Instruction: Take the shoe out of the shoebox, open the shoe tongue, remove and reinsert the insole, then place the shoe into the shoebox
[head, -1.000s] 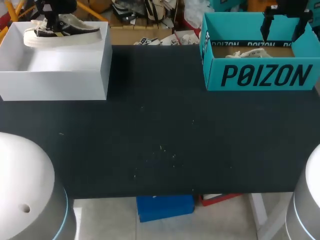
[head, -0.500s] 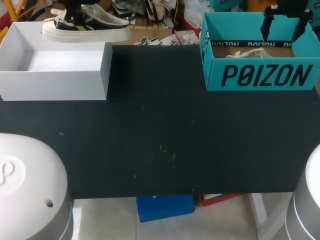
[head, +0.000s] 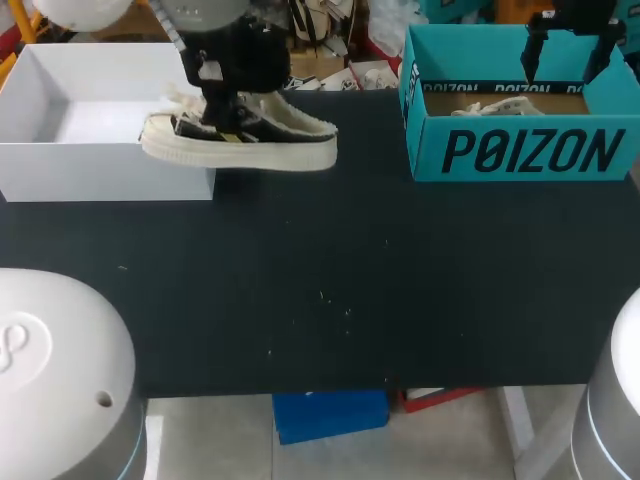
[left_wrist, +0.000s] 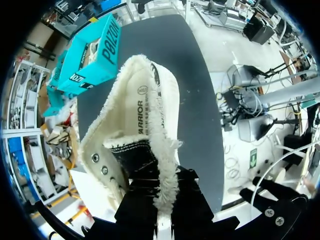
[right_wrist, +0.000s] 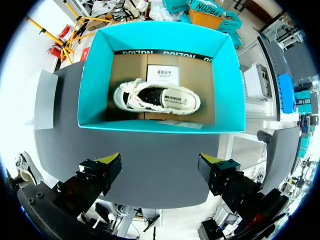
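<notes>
**Shoe's out of the box, everything else still to do**

Head view: my left claw (head: 224, 112) is clenched on the shoe (head: 240, 148), upper left-centre of frame, gripping from above near the laces. The shoe sits level across the front right corner of the white box (head: 100, 172), which is in the upper left. No shoe shows in the part of that box I can see. I can't tell if the sole touches the table (head: 330, 280), but it looks lifted to me. My right claw (head: 565, 50) is upper right, above the teal box (head: 520, 150), fingers spread, holding nothing. A second shoe (head: 495, 104) lies inside that box.

Left wrist view: the shoe (left_wrist: 145, 115) is between my fingers, its wall by the eyelets pinched. The yellow tips are hidden. The opening faces the cam, and the insole (left_wrist: 144, 100) is in place w/ fuzzy lining round the rim. The teal box (left_wrist: 95, 55) is ahead, past the shoe's far end.

Right wrist view: my right claw (right_wrist: 161, 167) is released, tips wide apart, nothing between them. The teal box (right_wrist: 150, 35) is straight ahead, w/ the second shoe (right_wrist: 157, 97) on its cardboard floor.

Progress, as I judge it: step 1 (shoe out of the box) is basically done, but the shoe isn't set down yet. Left to do: open the tongue, pull the insole out, put it back in, then put the shoe back in the box. My right claw is free for the tongue and insole work.
</notes>
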